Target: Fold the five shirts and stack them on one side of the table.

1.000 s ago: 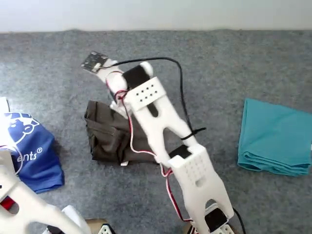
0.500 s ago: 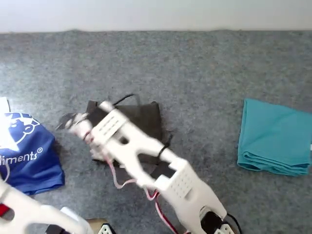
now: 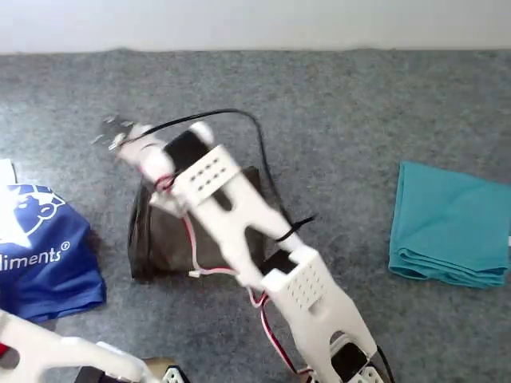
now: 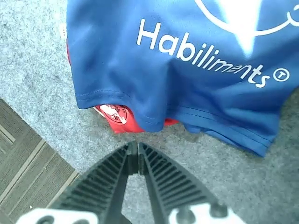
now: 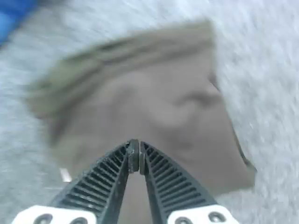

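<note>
Right gripper (image 5: 134, 148), jaws together, hangs over the folded brown shirt (image 5: 163, 112) mid-table; left gripper (image 4: 134, 149), likewise closed on nothing, sits beside the blue shirt (image 4: 177, 79) at the table's left edge.

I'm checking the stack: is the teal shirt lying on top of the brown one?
No, the teal shirt lies folded by itself, with bare grey table between it and the brown shirt.

The right arm (image 3: 239, 215) has white plastic links, two with grids of small holes. A black cable (image 3: 261, 148) and thin red and white wires (image 3: 192, 251) follow it. The left gripper (image 4: 138, 158) and the right gripper (image 5: 134, 156) have black ribbed jaws on pale bases with screw holes.
</note>
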Action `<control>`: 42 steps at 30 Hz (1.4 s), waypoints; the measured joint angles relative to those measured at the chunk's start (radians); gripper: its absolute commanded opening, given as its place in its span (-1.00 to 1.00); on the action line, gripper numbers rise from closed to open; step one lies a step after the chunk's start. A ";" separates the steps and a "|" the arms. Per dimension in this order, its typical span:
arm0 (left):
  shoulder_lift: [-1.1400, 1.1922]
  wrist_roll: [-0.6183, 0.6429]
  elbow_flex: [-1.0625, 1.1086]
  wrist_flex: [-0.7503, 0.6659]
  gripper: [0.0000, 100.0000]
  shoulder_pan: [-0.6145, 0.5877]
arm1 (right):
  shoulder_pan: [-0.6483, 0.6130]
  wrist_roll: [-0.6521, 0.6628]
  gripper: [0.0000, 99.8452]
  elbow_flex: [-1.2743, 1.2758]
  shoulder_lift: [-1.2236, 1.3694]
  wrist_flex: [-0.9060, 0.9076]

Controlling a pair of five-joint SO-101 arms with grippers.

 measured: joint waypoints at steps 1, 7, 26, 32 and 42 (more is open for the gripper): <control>0.000 0.000 0.000 0.000 -0.97 0.000 | 0.023 0.000 -0.98 0.000 0.020 0.000; 0.000 0.000 0.000 0.000 -0.97 0.000 | 0.147 0.000 -0.98 0.000 0.123 -0.012; 0.000 0.000 0.000 0.000 -0.97 0.000 | 0.428 -0.003 -0.98 -0.026 0.270 -0.072; 0.000 0.000 0.000 -0.003 -0.97 0.002 | 0.348 -0.003 -0.98 -0.215 0.270 -0.051; 0.000 0.000 0.000 -0.003 -0.97 0.035 | 0.071 0.000 -0.98 -0.284 0.347 -0.285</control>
